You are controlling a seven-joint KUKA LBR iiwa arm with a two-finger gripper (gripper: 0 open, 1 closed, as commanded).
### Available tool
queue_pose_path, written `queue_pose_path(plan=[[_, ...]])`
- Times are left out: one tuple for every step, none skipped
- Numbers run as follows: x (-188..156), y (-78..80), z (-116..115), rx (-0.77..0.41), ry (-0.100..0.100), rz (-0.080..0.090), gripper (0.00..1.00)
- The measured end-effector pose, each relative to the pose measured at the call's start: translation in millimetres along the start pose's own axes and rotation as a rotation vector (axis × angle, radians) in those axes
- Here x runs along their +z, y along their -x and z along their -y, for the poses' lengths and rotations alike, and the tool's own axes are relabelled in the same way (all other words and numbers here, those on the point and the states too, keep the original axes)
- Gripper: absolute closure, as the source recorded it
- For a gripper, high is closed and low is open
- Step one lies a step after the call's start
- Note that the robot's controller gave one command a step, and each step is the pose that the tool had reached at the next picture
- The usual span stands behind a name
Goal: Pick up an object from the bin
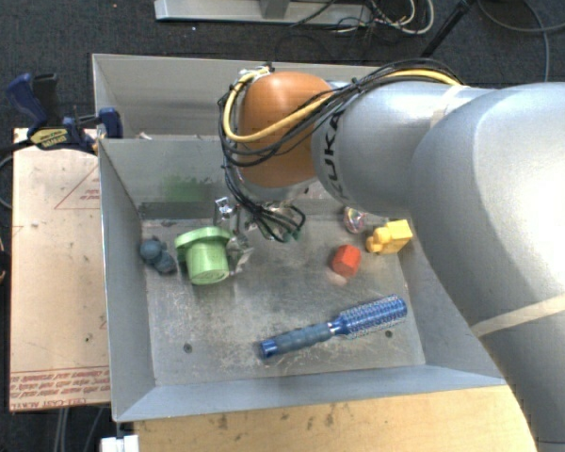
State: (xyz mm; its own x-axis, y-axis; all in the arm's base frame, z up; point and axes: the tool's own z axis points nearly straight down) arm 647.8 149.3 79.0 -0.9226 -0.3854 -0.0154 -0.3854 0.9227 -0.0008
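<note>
Gripper [235, 245] low in left half of bin [122, 281], just beside green plastic cylinder [205, 257] lying tipped there | opening: cannot tell, nothing seen held | likely light, stiff, smooth, apt to roll | best pinched across flat ends, not curved side

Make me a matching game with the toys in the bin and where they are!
Things:
1. green cup
2. blue brush
3. yellow block
4. grey-blue lump

Places:
A. lying flat, lowest in the picture
B. just right of the small orange block
C. farthest left of the four
D. right beside the hand

Pairs: 1-D, 2-A, 3-B, 4-C
</note>
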Motion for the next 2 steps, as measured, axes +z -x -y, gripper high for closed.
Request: queue_pose_path(plan=[[-116, -10.1, -20, -0.058, 0.000, -0.004, 1.00], [-211, -7.8, -8, -0.195, 0.000, -0.003, 1.00]])
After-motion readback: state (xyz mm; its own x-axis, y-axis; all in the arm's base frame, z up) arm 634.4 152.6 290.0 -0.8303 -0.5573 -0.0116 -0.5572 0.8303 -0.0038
